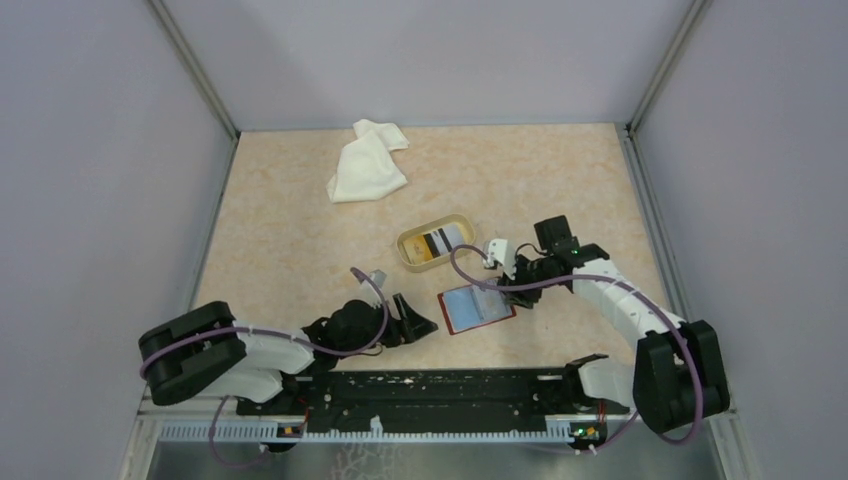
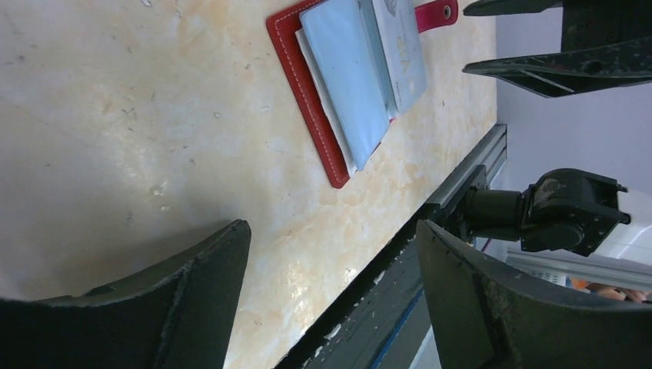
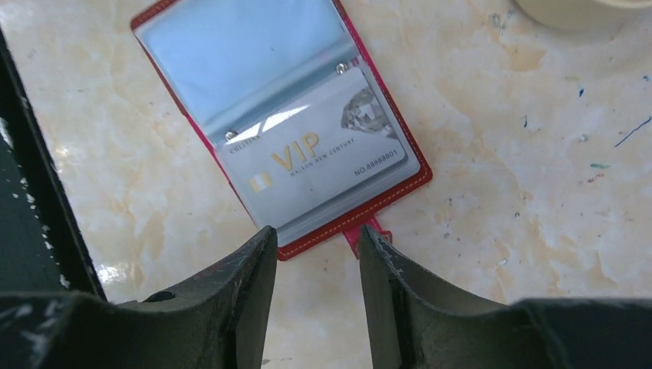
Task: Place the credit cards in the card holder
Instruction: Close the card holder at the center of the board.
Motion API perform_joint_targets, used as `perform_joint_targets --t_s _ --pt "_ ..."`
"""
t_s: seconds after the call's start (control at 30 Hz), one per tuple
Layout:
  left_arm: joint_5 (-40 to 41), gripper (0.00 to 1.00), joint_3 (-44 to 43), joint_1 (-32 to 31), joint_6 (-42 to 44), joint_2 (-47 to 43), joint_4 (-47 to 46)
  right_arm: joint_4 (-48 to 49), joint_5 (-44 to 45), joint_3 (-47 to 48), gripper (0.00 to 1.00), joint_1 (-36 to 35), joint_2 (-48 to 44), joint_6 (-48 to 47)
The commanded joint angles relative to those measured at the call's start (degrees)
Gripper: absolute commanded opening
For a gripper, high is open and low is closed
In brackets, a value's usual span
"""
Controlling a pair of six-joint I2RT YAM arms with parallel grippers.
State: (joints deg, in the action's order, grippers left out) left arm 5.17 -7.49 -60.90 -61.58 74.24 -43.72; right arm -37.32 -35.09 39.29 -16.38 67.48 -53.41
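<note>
The left gripper [image 1: 418, 318] hangs low over the table [image 1: 290, 230], its jaws spread wide with nothing between them; it is apart from the card holder, on that holder's left. The right gripper [image 3: 317, 234] is over the holder's right end, its jaws parted only a narrow way and pinching nothing. The red snap tab [image 2: 434, 14] lies under the gap between its fingertips, and one fingertip covers part of the tab, so whether it touches cannot be told.

The tan oval dish [image 1: 410, 252] sits near the middle of the table and holds the loose credit cards [image 1: 440, 240]: a dark-striped one, a pale one and a yellow-orange one, lying flat and overlapping. Just in front of the dish, and a little to its right, the card holder [image 3: 254, 77] lies open and flat on the table, red cover down, clear pockets up. A silver VIP card [image 3: 315, 157] is inside the pocket at the tab end; the pocket next to it looks bare.

A crumpled white cloth [image 1: 367, 162] lies well apart at the back of the table, a little left of centre. The overlap hides how many cards the dish holds, and the left wrist view cuts off the holder's far edge
</note>
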Motion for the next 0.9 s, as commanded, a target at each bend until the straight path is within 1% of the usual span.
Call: perform_joint_targets --t_s 0.0,0.07,0.23,0.3,0.47,0.63,0.7,0.87 --pt "-2.8 0.8 -2.71 0.07 -3.32 4.31 -4.81 3.54 5.74 0.88 0.43 -0.35 2.88 -0.91" --pt "-3.26 0.75 -3.48 0.08 -3.57 6.42 -5.31 3.21 8.25 0.91 0.42 -0.7 4.6 -0.87" --pt "-3.11 0.74 -5.55 0.08 -3.36 10.25 -3.55 2.84 11.57 1.24 0.39 -2.58 9.1 0.08" --pt "-3.06 0.75 -6.5 0.04 -2.76 11.24 -2.19 3.86 13.51 1.14 0.38 -3.73 10.57 1.32" --pt "-3.21 0.78 -8.59 0.0 -1.27 13.31 0.9 4.69 17.35 1.73 0.29 -5.72 14.76 3.88" --pt "-2.25 0.83 -10.3 0.06 -0.31 14.87 4.87 3.56 17.62 2.2 0.26 -6.18 17.44 4.36" --pt "-2.77 0.84 -10.6 0.04 -0.33 16.23 3.77 3.4 17.34 2.2 0.25 -6.56 17.94 4.36" --pt "-4.89 0.83 -11.39 0.08 -1.44 22.11 -3.85 3.11 17.25 2.28 0.25 -7.17 18.8 4.37"
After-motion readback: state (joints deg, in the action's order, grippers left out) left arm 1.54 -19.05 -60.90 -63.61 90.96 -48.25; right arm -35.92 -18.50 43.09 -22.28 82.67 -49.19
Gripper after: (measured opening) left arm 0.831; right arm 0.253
